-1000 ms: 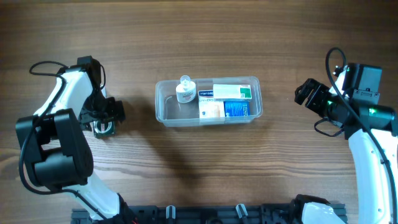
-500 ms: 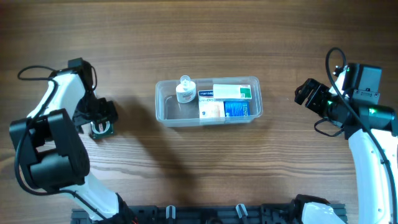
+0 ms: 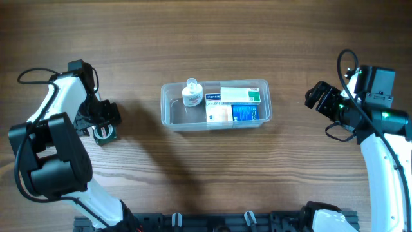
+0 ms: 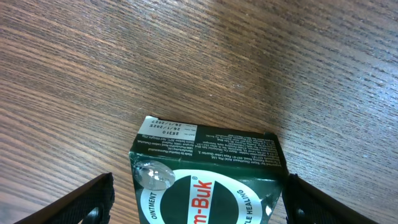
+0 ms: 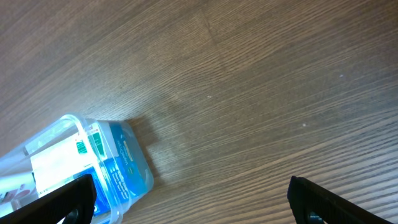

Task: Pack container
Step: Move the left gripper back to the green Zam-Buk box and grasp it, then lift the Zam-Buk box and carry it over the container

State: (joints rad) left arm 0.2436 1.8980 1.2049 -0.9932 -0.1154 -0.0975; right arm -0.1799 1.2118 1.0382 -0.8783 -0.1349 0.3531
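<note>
Two hands in view, both open. My left hand (image 3: 104, 129) is down at the left side of the wooden surface (image 3: 206, 38), well apart from the container (image 3: 168, 119). Wrist view: its fingers (image 4: 93, 196) stand wide on either side of a dark green carton (image 4: 208, 168) lying flat on the wood. White label, red lettering, small print on the end flap. The right-side finger is just beside the carton's edge; a gap of bare wood shows on the other side. No squeeze visible.

My right hand (image 3: 314, 96) hovers to the right of the container, spread wide with nothing between the fingers. Its wrist view catches one corner of the tub at lower left.

Container sits mid-surface, long side across. Inside: small white bottle (image 3: 191, 93) with a clear cap upright near the left end, white-and-green box (image 3: 241, 95) along the far wall, blue box (image 3: 248, 113) and a pale box (image 3: 219, 114) side by side along the near wall. Left end of the tub floor is bare.
</note>
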